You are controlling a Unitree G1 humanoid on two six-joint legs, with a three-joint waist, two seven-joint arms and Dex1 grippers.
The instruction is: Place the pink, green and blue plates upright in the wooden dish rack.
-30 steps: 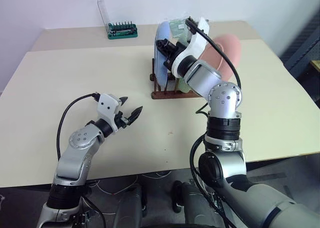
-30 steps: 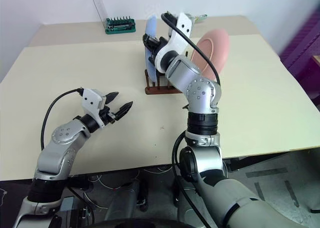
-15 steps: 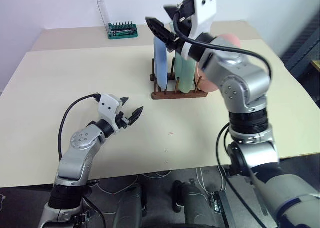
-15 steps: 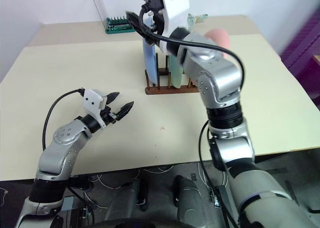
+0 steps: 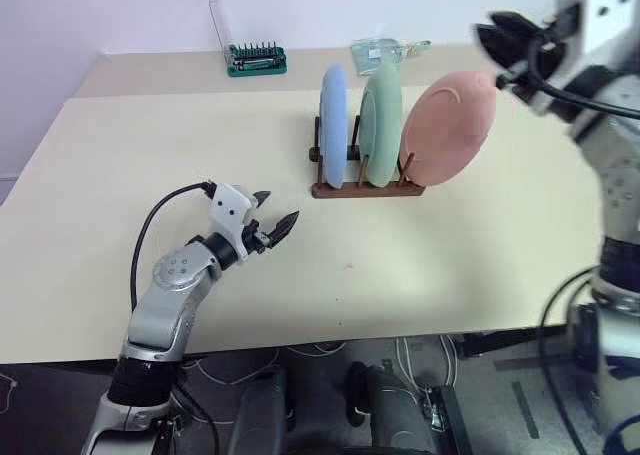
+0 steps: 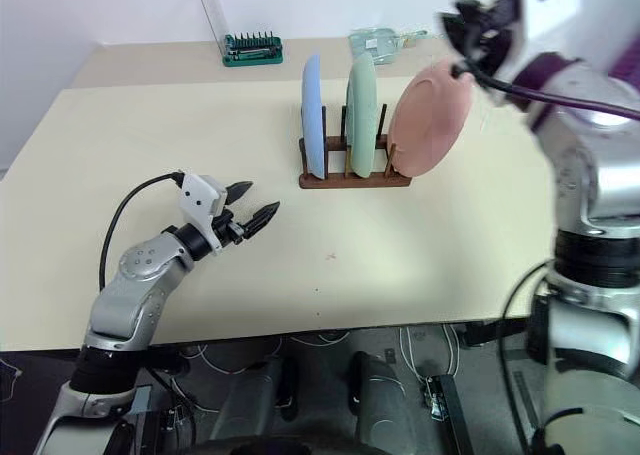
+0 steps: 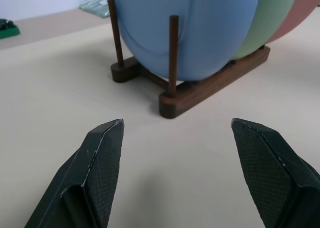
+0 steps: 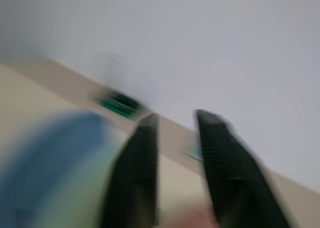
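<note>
Plates [image 5: 380,125] in rack [image 5: 362,187], bit holder [image 5: 256,59] behind, table [image 5: 150,165]

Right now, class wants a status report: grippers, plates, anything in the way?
Left gripper open, empty, low over table. Right gripper raised, holding nothing. Blue plate, green plate, pink plate upright in rack. Nothing in the way.

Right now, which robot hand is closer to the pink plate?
Right. The right gripper hangs just above the pink plate's top edge, while the left gripper sits low over the table, in front of the blue plate.
</note>
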